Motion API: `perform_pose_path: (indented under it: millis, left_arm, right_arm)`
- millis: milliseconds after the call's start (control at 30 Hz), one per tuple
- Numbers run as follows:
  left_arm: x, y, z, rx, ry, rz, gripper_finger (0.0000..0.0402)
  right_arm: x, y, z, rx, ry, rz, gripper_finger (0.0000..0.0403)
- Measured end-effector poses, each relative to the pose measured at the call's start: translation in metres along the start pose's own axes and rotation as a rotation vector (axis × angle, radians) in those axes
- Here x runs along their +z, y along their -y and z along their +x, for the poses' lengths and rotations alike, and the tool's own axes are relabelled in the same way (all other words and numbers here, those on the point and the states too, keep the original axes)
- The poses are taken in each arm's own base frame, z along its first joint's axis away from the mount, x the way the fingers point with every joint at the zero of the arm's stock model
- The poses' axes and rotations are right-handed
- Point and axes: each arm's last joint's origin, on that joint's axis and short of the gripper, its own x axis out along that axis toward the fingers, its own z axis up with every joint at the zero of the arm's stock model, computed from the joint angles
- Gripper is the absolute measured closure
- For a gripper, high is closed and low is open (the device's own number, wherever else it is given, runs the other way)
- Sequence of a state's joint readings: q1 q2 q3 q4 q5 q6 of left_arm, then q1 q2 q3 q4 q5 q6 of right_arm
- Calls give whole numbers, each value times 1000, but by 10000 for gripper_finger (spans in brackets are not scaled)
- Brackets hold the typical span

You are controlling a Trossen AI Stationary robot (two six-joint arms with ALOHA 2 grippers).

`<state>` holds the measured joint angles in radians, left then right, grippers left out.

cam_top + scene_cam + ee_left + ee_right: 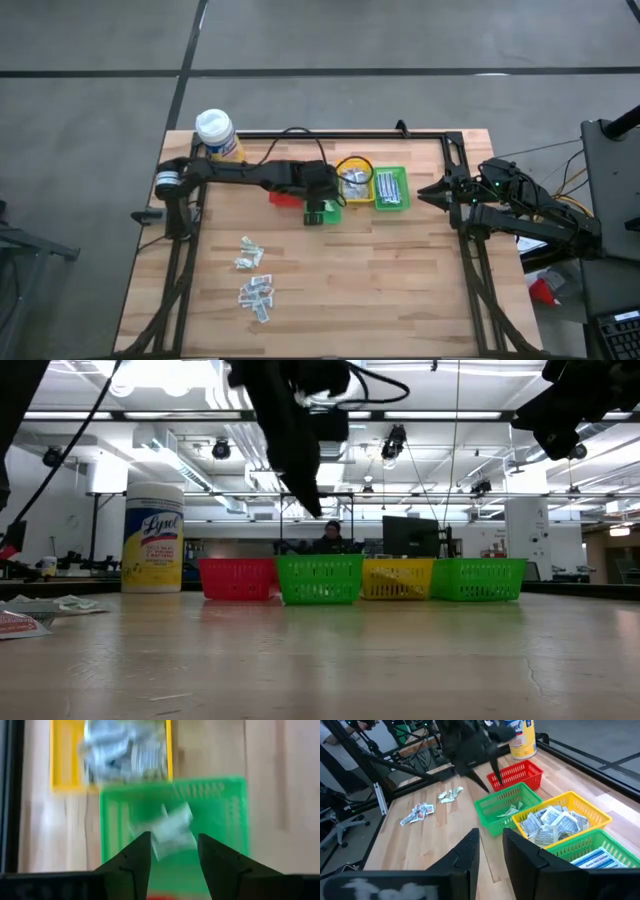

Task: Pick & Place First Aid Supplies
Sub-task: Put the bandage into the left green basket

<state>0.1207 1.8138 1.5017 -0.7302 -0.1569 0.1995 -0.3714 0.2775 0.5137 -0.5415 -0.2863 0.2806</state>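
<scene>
Wood table [400, 290], open workshop behind; left tool [172, 851] spread over green bin [227, 800]; right tool [491, 845] slightly apart.

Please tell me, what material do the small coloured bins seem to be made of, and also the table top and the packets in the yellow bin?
The bins, such as the green bin, look like glossy moulded plastic: thin lattice walls, bright uniform colour. The table top appears to be light wood, with plank seams and grain. The packets in the yellow bin seem to be crinkled foil or paper wrappers; silvery-white and creased, but I cannot tell which.

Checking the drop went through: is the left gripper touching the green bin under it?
Apart. The low view shows the left gripper hanging above the green bin, with open background between fingertips and rim.
</scene>
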Motion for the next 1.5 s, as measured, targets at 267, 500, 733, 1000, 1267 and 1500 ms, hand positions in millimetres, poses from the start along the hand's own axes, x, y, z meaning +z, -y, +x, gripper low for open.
perform_pose_path:
  millis: [267,500,733,1000,1267,1500]
  left_arm:
    - [1,-8,-57,-11,-204,-356,246]
    - [-22,-1,-79,7,-389,-628,246]
    - [-33,25,-86,30,-523,-756,246]
    - [-42,62,-82,52,-594,-878,246]
    - [-57,96,-73,120,-656,-1011,246]
    - [-75,117,-66,130,-618,-1124,246]
  right_arm:
    - [0,0,0,0,0,-3,335]
    - [0,0,0,0,0,-3,325]
    - [0,0,0,0,0,-3,316]
    - [0,0,0,0,-1,-3,326]
    - [0,0,0,0,-1,-3,334]
    - [0,0,0,0,0,-3,323]
